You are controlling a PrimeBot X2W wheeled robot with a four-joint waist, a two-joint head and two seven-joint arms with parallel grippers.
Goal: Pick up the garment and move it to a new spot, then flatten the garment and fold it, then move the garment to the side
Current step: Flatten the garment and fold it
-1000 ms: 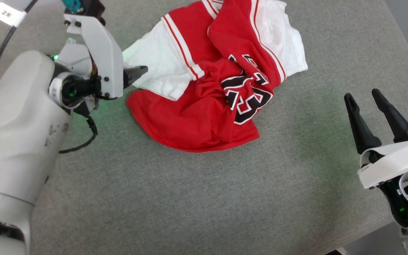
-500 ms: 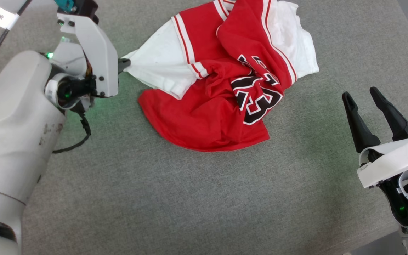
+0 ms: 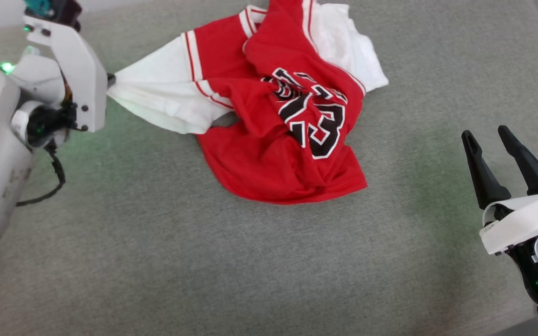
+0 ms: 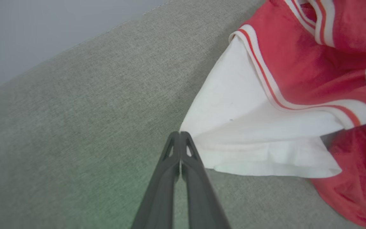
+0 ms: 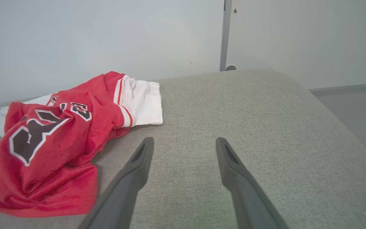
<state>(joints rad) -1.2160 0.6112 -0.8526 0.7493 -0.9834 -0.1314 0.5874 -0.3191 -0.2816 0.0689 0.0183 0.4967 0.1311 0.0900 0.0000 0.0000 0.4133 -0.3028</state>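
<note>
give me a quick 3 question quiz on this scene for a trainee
1. True or false: the left claw is shut on the corner of a white sleeve of the garment.
2. Pick one. The right claw is: A) open and apart from the garment; B) shut on the red hem; C) pressing down on the lettering.
3. Short answer: what colour fills the lettering, inside its white outline?

Key: 1 true; 2 A; 3 black.
</note>
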